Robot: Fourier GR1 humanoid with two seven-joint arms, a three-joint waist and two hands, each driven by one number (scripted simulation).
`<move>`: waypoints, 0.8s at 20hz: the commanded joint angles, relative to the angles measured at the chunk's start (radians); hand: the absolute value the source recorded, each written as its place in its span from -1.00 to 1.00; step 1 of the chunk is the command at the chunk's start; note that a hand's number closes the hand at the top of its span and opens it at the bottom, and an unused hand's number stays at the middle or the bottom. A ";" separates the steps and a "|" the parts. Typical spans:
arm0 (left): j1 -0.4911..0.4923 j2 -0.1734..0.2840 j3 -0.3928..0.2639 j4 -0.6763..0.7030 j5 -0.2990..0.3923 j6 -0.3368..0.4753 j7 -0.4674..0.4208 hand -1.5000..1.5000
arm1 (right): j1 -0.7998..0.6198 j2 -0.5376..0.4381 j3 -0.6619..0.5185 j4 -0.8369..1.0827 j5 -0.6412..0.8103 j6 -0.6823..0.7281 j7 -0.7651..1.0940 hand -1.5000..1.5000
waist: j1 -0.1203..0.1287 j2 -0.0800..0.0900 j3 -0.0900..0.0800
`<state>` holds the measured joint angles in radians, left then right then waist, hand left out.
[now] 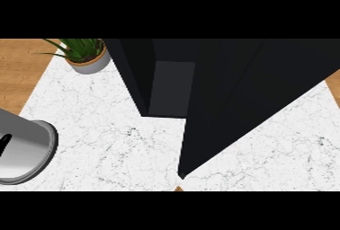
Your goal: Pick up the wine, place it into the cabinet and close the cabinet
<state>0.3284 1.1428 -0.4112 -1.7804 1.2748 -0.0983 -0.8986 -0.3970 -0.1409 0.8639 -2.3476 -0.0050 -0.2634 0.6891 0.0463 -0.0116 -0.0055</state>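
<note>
The worktop (100, 130) looks like white marble with fine grey veins, smooth and faintly polished. Warm brown wood with a visible grain shows at the upper left and right corners. The cabinet (252, 76) is black and matt (its inner panel reads a shade greyer), with flat, even faces. At the left edge a container (23, 150) has a brushed, silvery metal look. The plant pot (91, 63) seems smooth grey ceramic with a tan rim.

No text, label, brand, number or sign can be read on anything here
</note>
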 commanded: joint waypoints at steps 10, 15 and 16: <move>0.107 0.065 0.120 0.116 0.021 -0.239 -0.039 -1.00 | -0.405 0.136 -0.139 0.388 -0.014 -0.254 -0.061 1.00 | 0.020 0.012 0.002; 0.189 0.089 0.175 0.117 -0.005 -0.289 -0.064 -1.00 | -0.564 0.139 -0.294 0.589 -0.134 -0.191 -0.114 1.00 | 0.039 0.013 0.004; 0.188 0.096 0.176 0.101 -0.009 -0.297 -0.044 -1.00 | -0.610 0.140 -0.305 0.655 -0.161 -0.220 -0.134 1.00 | 0.042 0.015 0.004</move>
<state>0.4662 1.2062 -0.2988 -1.7230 1.2524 -0.3130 -0.8954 -0.8816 -0.0182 0.6417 -1.8594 -0.1006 -0.4839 0.5983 0.0737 0.0009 -0.0015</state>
